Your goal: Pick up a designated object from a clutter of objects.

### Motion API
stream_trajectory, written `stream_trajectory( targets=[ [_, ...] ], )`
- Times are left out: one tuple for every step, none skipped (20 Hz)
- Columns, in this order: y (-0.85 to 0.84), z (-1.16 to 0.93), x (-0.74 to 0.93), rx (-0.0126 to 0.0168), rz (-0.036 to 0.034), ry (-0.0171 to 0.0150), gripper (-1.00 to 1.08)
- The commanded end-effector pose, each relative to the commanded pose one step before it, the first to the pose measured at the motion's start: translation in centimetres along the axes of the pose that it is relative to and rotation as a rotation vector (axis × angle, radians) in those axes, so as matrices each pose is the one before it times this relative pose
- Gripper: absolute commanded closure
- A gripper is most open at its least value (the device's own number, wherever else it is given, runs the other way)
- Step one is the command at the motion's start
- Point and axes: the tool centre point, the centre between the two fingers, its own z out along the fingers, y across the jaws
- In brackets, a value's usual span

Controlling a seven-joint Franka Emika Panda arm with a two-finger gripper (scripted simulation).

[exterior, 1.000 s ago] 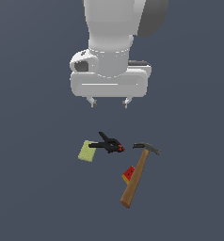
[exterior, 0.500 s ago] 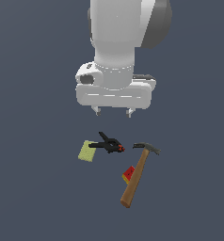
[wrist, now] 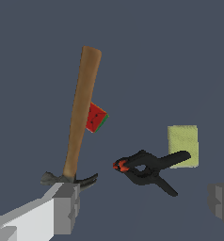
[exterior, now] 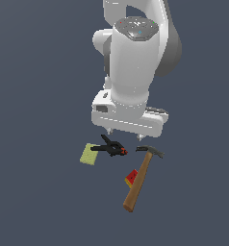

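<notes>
The claw hammer (exterior: pixel 139 181) lies flat, its brown wooden handle pointing toward the camera and its dark grey head (exterior: pixel 150 152) at the far end. It also shows in the wrist view (wrist: pixel 80 115). My gripper (exterior: pixel 128 134) hangs open and empty above the clutter, over the gap between the hammer head and the black clamp (exterior: pixel 110 148). In the wrist view the gripper (wrist: pixel 144 204) has its fingers (wrist: pixel 67 207) spread wide, one over the hammer head (wrist: pixel 69 179). The small red cube (exterior: pixel 131 178) touches the handle's side.
The black clamp with red tips (wrist: pixel 149 168) lies between the hammer head and the flat yellow-green pad (exterior: pixel 89 154), which also shows in the wrist view (wrist: pixel 183 143). The red cube (wrist: pixel 95 117) sits against the handle. The floor is a plain dark grey surface.
The arm has come down toward the clutter and shifted a little to the exterior view's right. The objects have not moved. The gripper stays open.
</notes>
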Motion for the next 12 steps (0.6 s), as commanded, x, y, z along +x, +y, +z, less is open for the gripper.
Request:
stream_trajectory(
  targets=[
    [-1.087, 1.847, 0.483, -0.00099, 0.05198, -0.00713, -0.92],
    [-0.436, 0.745, 0.15, -0.00051, 0.02046, -0.00284, -0.92],
    [-0.437, 0.753, 0.13, -0.00058, 0.02048, -0.00284, -0.92],
    [-0.438, 0.761, 0.109, -0.00065, 0.02049, -0.00282, -0.92],
    [-0.438, 0.768, 0.089, -0.00072, 0.02049, -0.00281, -0.92],
    [-0.436, 0.776, 0.069, -0.00079, 0.02052, -0.0028, -0.92],
    [-0.435, 0.784, 0.048, -0.00085, 0.02052, -0.00278, -0.92],
    [-0.428, 0.786, 0.029, -0.00092, 0.0204, -0.00274, -0.92],
    [-0.405, 0.757, 0.009, -0.00094, 0.0195, -0.0026, -0.92],
    [-0.38, 0.722, -0.009, -0.00095, 0.01845, -0.00244, -0.92],
    [-0.354, 0.686, -0.023, -0.00094, 0.01741, -0.00228, -0.92],
    [-0.329, 0.649, -0.034, -0.00093, 0.01636, -0.00213, -0.92]
  ],
)
